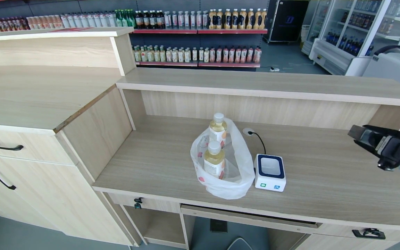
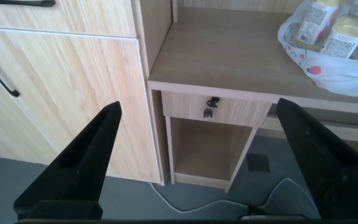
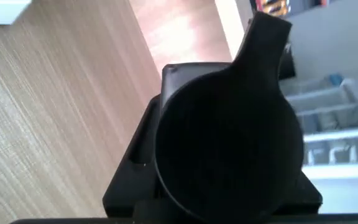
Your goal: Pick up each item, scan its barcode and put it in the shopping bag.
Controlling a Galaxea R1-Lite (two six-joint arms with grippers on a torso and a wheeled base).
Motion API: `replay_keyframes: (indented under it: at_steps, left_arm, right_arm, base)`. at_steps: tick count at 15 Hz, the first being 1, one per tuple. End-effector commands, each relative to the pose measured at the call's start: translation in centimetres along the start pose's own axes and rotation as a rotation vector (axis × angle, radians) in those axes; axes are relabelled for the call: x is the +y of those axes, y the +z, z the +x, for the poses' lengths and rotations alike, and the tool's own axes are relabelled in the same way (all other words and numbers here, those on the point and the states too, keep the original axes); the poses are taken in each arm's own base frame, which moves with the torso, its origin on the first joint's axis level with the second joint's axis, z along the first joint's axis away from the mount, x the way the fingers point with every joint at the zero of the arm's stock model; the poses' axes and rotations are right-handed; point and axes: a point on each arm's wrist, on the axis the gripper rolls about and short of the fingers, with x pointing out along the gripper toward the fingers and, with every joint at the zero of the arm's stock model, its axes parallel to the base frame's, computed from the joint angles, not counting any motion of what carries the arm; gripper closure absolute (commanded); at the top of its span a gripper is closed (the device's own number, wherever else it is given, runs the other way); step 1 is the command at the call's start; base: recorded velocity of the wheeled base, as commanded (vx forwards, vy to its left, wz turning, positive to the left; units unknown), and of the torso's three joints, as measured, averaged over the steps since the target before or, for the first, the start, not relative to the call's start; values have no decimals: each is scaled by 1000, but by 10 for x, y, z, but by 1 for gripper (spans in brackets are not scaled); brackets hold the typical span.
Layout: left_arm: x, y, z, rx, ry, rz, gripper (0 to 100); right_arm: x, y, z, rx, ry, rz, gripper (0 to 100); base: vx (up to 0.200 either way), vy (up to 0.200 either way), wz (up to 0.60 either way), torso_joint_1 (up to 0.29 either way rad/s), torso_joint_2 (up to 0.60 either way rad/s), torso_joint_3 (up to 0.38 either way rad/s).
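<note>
A white plastic shopping bag (image 1: 234, 180) is sitting near the front edge of the wooden worktop (image 1: 325, 166), its mouth gaping upward. Two drink bottles with pale yellow liquid and white caps are standing upright inside it: the near bottle (image 1: 214, 158) is toward the worktop's front and the far bottle (image 1: 218, 126) is just behind it, the two touching or nearly so. Just beside the bag, on the robot's right, a white barcode scanner (image 1: 270, 172) with a dark blue rim is lying flat, and its black cable (image 1: 259, 140) is running back to a round port in the worktop.

The left hand (image 2: 199, 104) is held well above worktop height in front of the counter with its fingers (image 2: 82, 165) spread wide, released and grasping nothing; beyond it a drawer lock (image 2: 210, 107) with a key is showing under the worktop edge.

The right hand (image 1: 356, 133) is hovering above the worktop's right end, well apart from the scanner and the bag; it is closed around a dark object.

Behind the counter, store shelves (image 1: 200, 31) are carrying rows of bottled drinks.
</note>
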Motion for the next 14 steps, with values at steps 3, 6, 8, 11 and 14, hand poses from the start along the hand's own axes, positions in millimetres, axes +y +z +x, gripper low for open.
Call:
replay_keyframes:
  at_steps: [3,6,8,11,14]
  left_arm:
    - [0,0,0,-1,0,0,0]
    - [0,0,0,-1,0,0,0]
    - [0,0,0,-1,0,0,0]
    - [0,0,0,-1,0,0,0]
    - [0,0,0,-1,0,0,0]
  right_arm:
    - [-6,101,-2,-401,-41,-584,100]
    - [1,153,-11,-626,-153,-886,100]
    - [4,175,-19,-726,-238,-995,100]
    - [4,183,-30,-749,-344,-1174,100]
    - [-9,187,-47,-761,-455,-1231,100]
  base:
    - [0,0,0,0,0,0]
    - [0,0,0,0,0,0]
    - [0,0,0,0,0,0]
    - [0,0,0,0,0,0]
    - [0,0,0,0,0,0]
